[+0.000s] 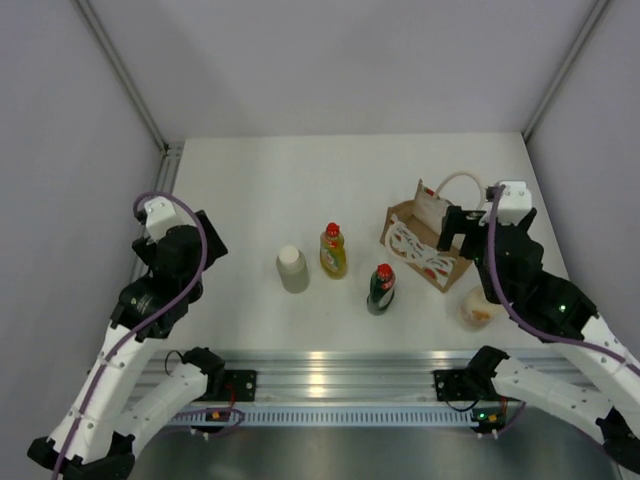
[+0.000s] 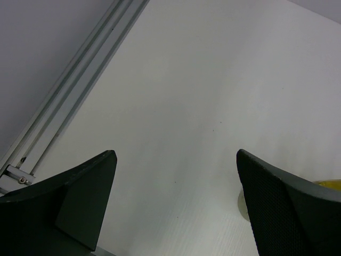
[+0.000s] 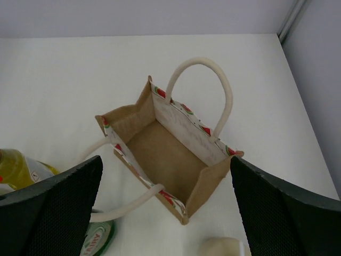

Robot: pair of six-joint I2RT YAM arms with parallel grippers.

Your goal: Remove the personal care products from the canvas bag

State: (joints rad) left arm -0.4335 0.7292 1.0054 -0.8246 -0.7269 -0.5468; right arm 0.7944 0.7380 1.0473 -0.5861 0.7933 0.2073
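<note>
The canvas bag stands upright at the right of the table. In the right wrist view its inside shows only bare brown floor. Four products stand outside it: a pale grey-white cylinder, a yellow bottle with a red cap, a dark green bottle with a red cap and a cream bottle. My right gripper hangs open well above and short of the bag, holding nothing. My left gripper is open and empty over bare table at the left.
An aluminium rail runs along the table's near edge, and another runs along the left edge. Grey walls close in the table on three sides. In the right wrist view the cream bottle sits close below the bag's near corner.
</note>
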